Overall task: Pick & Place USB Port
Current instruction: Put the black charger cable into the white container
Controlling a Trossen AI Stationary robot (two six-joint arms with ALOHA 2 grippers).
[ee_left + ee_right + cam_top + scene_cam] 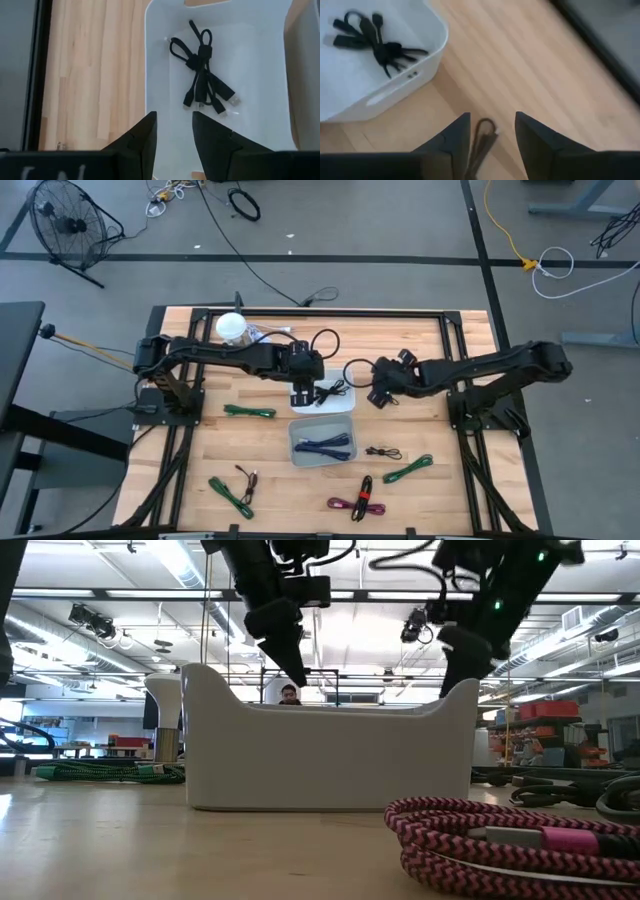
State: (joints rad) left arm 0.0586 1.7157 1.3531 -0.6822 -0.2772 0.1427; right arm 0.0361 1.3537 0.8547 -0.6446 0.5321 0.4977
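The left gripper (172, 131) hung empty, fingers parted, over the smooth white tray (155, 60) holding the bundled black USB cable (202, 70), while the right gripper (490, 132), also parted and empty, hovered beside the tray over a black cable bundle on the wood, a grey bin (322, 442) nearby.

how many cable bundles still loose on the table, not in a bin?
7: green left of the white bin; green and black front-left; magenta and black front-centre; black and green front-right. The arms may hide others.
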